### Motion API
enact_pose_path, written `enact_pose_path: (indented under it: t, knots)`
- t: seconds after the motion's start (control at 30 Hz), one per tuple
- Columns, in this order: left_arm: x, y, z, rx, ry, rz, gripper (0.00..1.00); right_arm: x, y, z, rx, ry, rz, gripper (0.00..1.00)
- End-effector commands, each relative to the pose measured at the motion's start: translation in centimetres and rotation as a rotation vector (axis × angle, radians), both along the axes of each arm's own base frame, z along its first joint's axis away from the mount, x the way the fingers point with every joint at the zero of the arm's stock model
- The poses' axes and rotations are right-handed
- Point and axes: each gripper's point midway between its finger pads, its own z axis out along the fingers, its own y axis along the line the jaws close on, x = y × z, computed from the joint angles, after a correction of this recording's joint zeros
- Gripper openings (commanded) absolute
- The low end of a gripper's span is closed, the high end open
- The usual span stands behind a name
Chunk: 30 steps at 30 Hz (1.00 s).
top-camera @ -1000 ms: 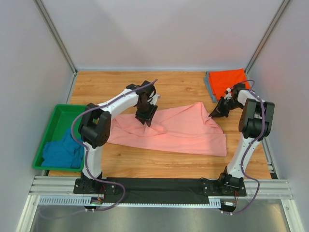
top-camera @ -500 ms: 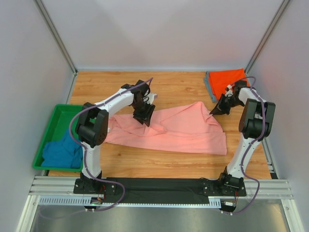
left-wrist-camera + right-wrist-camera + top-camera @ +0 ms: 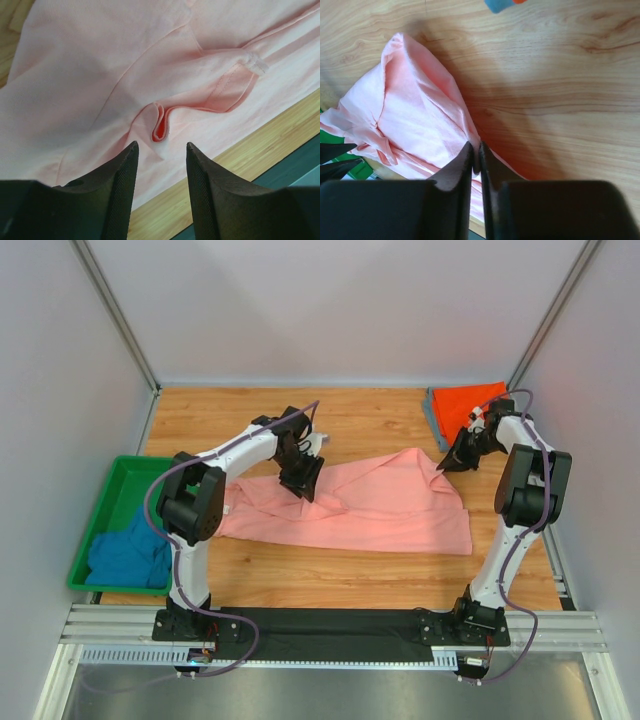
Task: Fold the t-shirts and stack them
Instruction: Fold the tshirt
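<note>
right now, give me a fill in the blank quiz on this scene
1. The teal-blue t-shirt lies in the ____ bin.
2. The left hand hovers ____ above the salmon-pink t-shirt.
3. The right hand pinches that shirt's edge, near the folded orange-red t-shirt in the far ____ corner.

Missing words: green; open; right

My top camera overlooks the whole desk (image 3: 370, 420); both wrist cameras close in on its salmon-pink t-shirt (image 3: 380, 505).
</note>
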Motion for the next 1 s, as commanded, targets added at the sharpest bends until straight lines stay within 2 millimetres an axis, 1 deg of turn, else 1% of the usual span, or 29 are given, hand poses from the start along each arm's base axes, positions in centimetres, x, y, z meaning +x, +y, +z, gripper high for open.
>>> enact_pose_path:
  t: [0.0, 0.07, 0.13, 0.17, 0.2, 0.23, 0.27, 0.33, 0.37, 0.47, 0.53, 0.57, 0.6, 0.67, 0.7, 0.77, 0.8, 0.87, 0.9, 0.97]
  knots:
    - [0.5, -0.8, 0.4, -0.028, -0.034, -0.030, 0.49, 1.1, -0.8, 1.9, -0.036, -0.069, 0.008, 0.15]
    - [0.5, -0.8, 0.3, -0.025, -0.032, -0.029, 0.46, 1.1, -0.7, 1.9, -0.040, -0.071, 0.010, 0.19]
    - [0.5, -0.9, 0.3, -0.025, -0.028, -0.030, 0.45, 1.2, -0.8, 1.8, -0.042, -0.070, 0.010, 0.18]
    - [0.5, -0.9, 0.1, -0.025, -0.025, -0.030, 0.42, 1.1, -0.8, 1.8, -0.043, -0.068, 0.010, 0.18]
    - [0.5, -1.1, 0.2, -0.031, -0.023, -0.030, 0.40, 1.2, -0.7, 1.8, -0.039, -0.071, 0.011, 0.07]
    - [0.5, -1.1, 0.1, -0.031, -0.019, -0.029, 0.38, 1.2, -0.7, 1.8, -0.038, -0.073, 0.014, 0.01]
    - [0.5, -1.1, 0.0, -0.031, -0.016, -0.028, 0.32, 1.2, -0.8, 1.7, -0.043, -0.073, 0.013, 0.00]
    - [0.5, -1.3, 0.1, -0.039, -0.014, -0.029, 0.27, 1.3, -0.8, 1.9, -0.045, -0.081, 0.013, 0.00]
    - [0.6, -1.4, 0.1, -0.041, -0.013, -0.025, 0.17, 1.4, -0.9, 2.0, -0.048, -0.085, 0.015, 0.00]
    - [0.9, -1.5, 0.4, -0.043, -0.017, -0.015, 0.00, 1.6, -1.0, 2.4, -0.057, -0.096, 0.013, 0.00]
    - [1.7, -1.4, 1.3, -0.029, -0.052, -0.002, 0.00, 2.3, -1.1, 3.4, -0.069, -0.127, 0.018, 0.00]
    - [2.1, -1.3, 2.1, -0.025, -0.078, 0.007, 0.00, 2.5, -1.5, 3.5, -0.093, -0.136, 0.021, 0.00]
    - [3.2, -1.1, 3.1, -0.002, -0.131, 0.025, 0.00, 2.8, -1.7, 4.2, -0.111, -0.155, 0.022, 0.00]
    - [4.3, -0.6, 4.8, 0.021, -0.198, 0.044, 0.00, 3.6, -2.2, 5.3, -0.154, -0.195, 0.028, 0.00]
    - [5.7, 0.2, 5.8, 0.066, -0.262, 0.075, 0.00, 4.0, -2.7, 5.7, -0.189, -0.213, 0.029, 0.00]
    - [6.9, 1.2, 7.4, 0.103, -0.324, 0.112, 0.00, 4.6, -3.2, 6.5, -0.220, -0.242, 0.027, 0.00]
    - [8.1, 2.2, 8.5, 0.137, -0.372, 0.148, 0.00, 4.8, -3.6, 6.7, -0.246, -0.254, 0.029, 0.00]
    - [9.2, 3.2, 9.7, 0.160, -0.422, 0.181, 0.00, 5.3, -4.2, 7.1, -0.285, -0.275, 0.027, 0.00]
    - [10.3, 4.3, 10.6, 0.191, -0.467, 0.217, 0.00, 5.6, -4.5, 7.5, -0.298, -0.289, 0.029, 0.00]
    - [11.4, 5.6, 11.5, 0.214, -0.510, 0.252, 0.00, 6.0, -5.1, 7.6, -0.332, -0.300, 0.019, 0.00]
